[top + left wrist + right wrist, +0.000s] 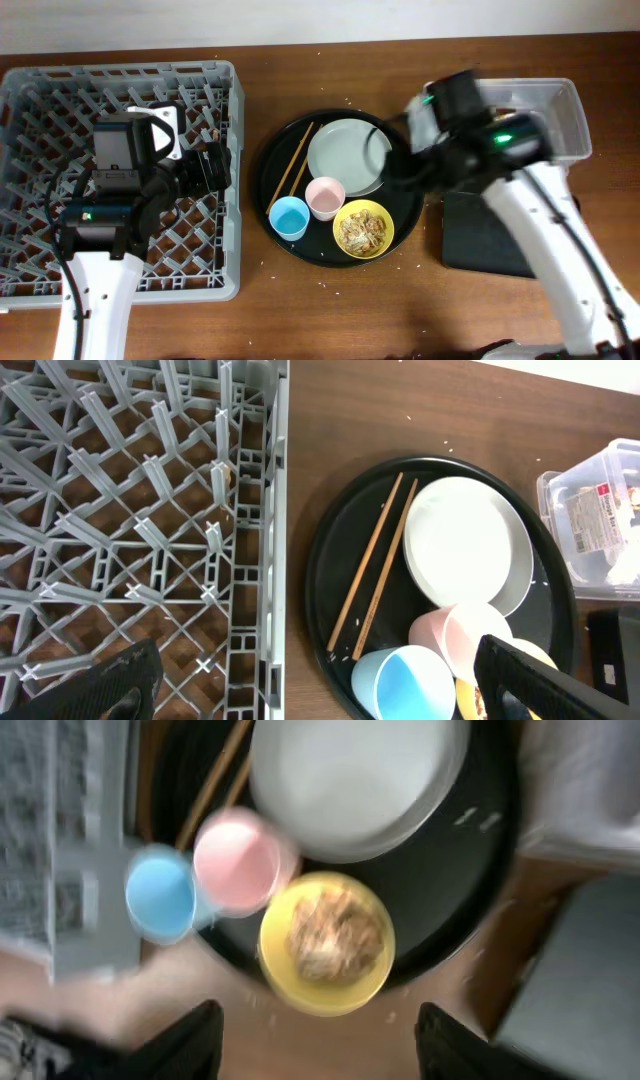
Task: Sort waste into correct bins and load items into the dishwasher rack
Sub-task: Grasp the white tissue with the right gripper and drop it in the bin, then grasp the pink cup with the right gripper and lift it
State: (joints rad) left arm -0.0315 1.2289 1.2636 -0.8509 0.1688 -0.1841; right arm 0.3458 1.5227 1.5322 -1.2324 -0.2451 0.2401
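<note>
my left gripper (320, 690) and right gripper (320, 1045) hang spread, empty. the rack (40, 90) below my left fingers (110, 680) holds nothing. the plate (345, 150), pink cup (325, 197), blue cup (288, 217), chopsticks (293, 160) and yellow bowl (363, 228) with scraps (325, 935) lie under my right fingers (190, 1040), not yet loaded.

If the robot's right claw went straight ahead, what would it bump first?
Probably the yellow bowl of food scraps, sitting just ahead of the open right gripper; the blur leaves depth unclear.
</note>
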